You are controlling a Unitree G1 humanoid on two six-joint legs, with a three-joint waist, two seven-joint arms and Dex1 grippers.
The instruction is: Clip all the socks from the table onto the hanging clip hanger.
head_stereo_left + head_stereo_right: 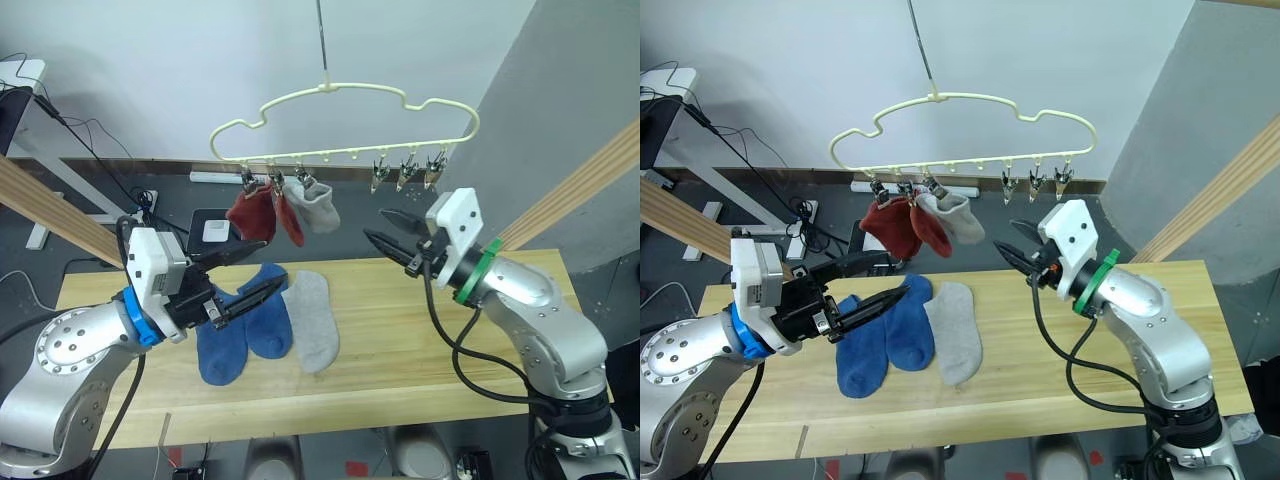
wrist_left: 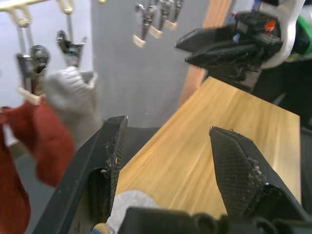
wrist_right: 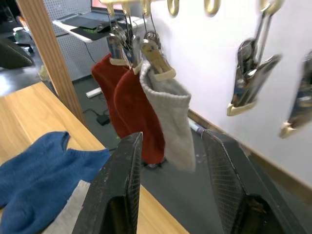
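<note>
The table (image 1: 430, 340) carries three socks side by side, long axes running front to back: two blue socks (image 1: 245, 330) and one grey sock (image 1: 312, 318). They lie directly below the left gripper (image 1: 250, 275), whose fingers are spread and empty. The right gripper (image 1: 392, 232), also spread, hovers near the clip hanger (image 1: 345, 125), which has three free clips (image 1: 408, 172).

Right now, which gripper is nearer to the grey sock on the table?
Left. The left gripper hovers just beside the grey sock; the right gripper is farther off, near the hanger's free clips.

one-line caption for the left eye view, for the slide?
Three socks clipped on the clip hanger, three socks on the table; left hand and right hand open, empty.
</note>
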